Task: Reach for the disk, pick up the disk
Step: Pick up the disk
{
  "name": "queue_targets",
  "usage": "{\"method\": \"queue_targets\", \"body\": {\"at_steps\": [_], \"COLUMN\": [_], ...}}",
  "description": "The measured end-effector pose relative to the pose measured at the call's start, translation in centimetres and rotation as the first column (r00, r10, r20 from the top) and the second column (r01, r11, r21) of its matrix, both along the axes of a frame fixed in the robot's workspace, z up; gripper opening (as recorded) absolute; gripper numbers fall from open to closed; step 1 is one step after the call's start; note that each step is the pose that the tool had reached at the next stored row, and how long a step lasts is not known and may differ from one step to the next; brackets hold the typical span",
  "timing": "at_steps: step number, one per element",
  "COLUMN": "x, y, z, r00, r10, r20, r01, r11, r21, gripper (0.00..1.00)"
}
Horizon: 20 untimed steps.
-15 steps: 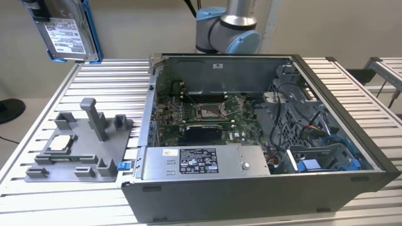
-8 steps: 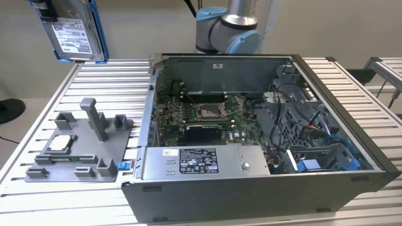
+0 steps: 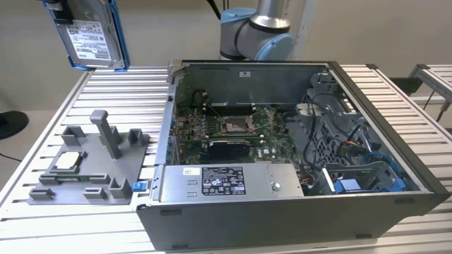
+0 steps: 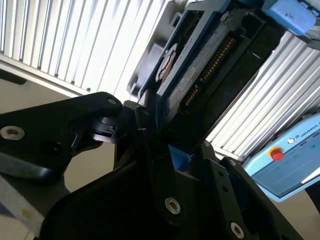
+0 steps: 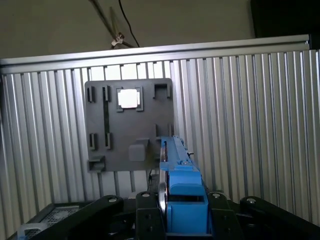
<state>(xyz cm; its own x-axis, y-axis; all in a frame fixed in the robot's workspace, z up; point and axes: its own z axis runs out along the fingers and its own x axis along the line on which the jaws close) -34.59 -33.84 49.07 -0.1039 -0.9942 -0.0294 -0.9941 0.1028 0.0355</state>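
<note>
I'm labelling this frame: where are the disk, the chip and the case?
disk (image 3: 88, 37), exterior view, on its white label.
chip (image 3: 69, 161), exterior view, on its top face.
case (image 3: 282, 222), exterior view, on its near side wall.

I see a ribbed aluminium table (image 3: 71, 227) before a plain beige wall (image 3: 169, 29), evenly lit. A second slatted table (image 3: 436, 76) stands just beside it on the exterior view's right.
</note>
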Motion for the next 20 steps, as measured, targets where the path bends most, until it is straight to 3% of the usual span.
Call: {"method": "queue_targets", "body": {"at_steps": [20], "x": [3.1], "y": [0.0], "z": [0.0], "r00": [1.0], "r10": [0.0], "r20": [0.0], "r01": [0.0], "r11": [1.0], "r21": [0.0], "gripper": [0.0]}}
